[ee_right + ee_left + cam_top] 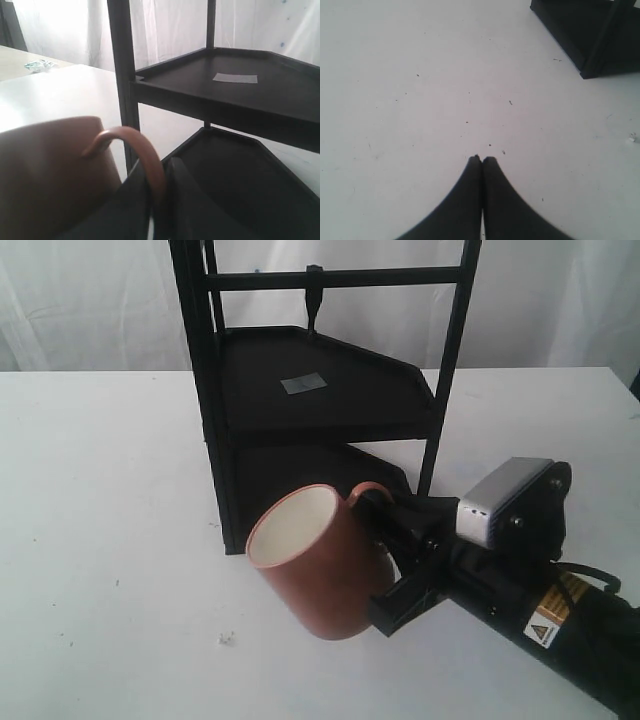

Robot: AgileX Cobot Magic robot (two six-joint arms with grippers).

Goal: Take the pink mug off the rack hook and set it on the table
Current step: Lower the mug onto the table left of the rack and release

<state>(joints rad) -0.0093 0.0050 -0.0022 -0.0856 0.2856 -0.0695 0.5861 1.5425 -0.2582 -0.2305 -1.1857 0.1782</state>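
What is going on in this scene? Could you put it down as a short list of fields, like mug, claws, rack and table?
Mug: pink mug, off the hook, tilted, with its mouth facing up and left in the exterior view
Mug height: held up above the table, in front of the rack; not touching the table
Right claw: shut on the mug's handle
Left claw: shut, empty, over bare table
Rack hook: empty, on the top crossbar of the black rack
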